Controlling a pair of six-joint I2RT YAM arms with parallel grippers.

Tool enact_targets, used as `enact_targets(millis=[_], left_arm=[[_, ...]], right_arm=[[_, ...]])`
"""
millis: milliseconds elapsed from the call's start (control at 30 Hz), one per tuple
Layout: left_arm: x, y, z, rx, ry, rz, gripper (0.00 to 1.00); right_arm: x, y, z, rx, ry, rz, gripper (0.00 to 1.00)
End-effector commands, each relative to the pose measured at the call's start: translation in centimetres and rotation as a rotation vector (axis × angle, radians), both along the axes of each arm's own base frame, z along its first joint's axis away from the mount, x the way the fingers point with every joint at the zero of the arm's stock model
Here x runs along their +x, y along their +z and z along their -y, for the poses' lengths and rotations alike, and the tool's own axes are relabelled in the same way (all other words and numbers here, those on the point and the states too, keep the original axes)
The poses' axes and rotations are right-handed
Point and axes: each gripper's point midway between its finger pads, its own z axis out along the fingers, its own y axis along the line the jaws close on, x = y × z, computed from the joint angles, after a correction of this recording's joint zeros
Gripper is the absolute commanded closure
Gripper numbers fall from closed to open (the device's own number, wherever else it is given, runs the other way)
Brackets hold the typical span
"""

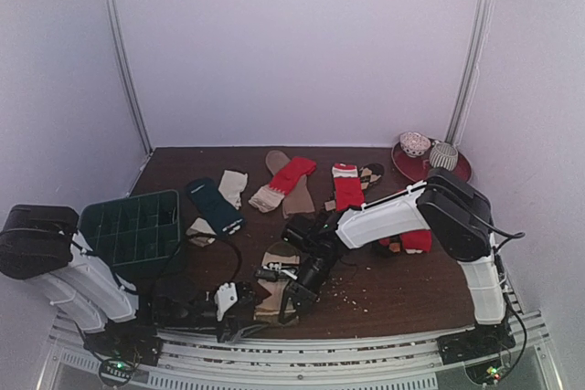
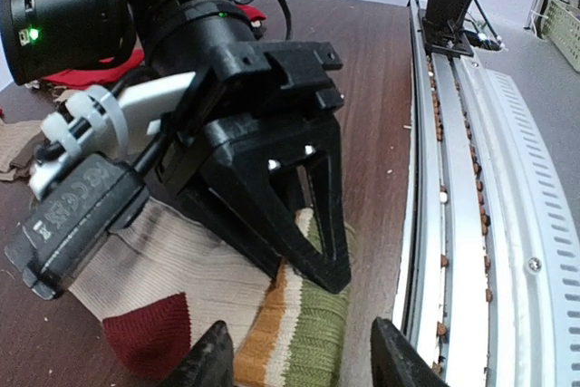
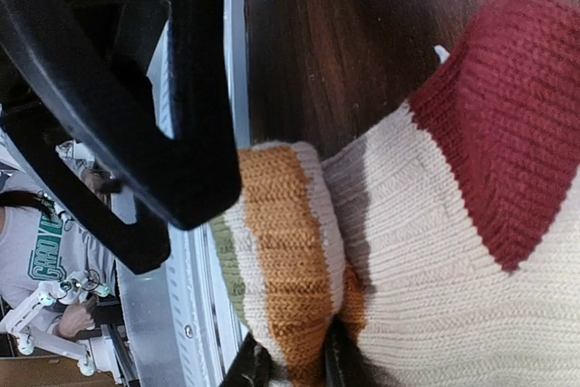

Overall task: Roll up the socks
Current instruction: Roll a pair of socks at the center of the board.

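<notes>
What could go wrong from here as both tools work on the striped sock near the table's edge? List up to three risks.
The right tool pinches only the folded cuff of the striped sock, so the fold may slip out and unroll. The open left tool sits very close to it, so the two may collide. The sock lies beside the metal rail and could be pushed onto it.

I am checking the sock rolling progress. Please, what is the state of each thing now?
striped sock: cuff end curled over, pinched
right gripper: shut on striped sock
left gripper: open, at the cuff
red sock: flat, unrolled
teal sock: flat, unrolled
rolled socks: none seen
green tray: no sock inside
</notes>
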Motion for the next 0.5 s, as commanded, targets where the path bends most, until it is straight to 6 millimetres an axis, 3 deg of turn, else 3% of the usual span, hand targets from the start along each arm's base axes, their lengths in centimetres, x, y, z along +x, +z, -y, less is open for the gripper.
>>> enact_targets(millis=[0,333,467], left_arm=[[-0.7,0.7,1.3,-0.040,-0.056,0.008,0.51],[-0.9,-1.4,2.0,-0.006,-0.064,-0.036,0.52],[-0.9,-1.9,2.1,0.006,-0.062,-0.052,0.68]], right_arm=[[-1.1,-7.8,7.0,-0.397,-0.027,0.003,0.86],[-1.2,-7.9,7.1,-0.396,-0.029,0.004,0.87],[-1.0,-7.8,6.9,-0.390,-0.035,0.008,0.87]])
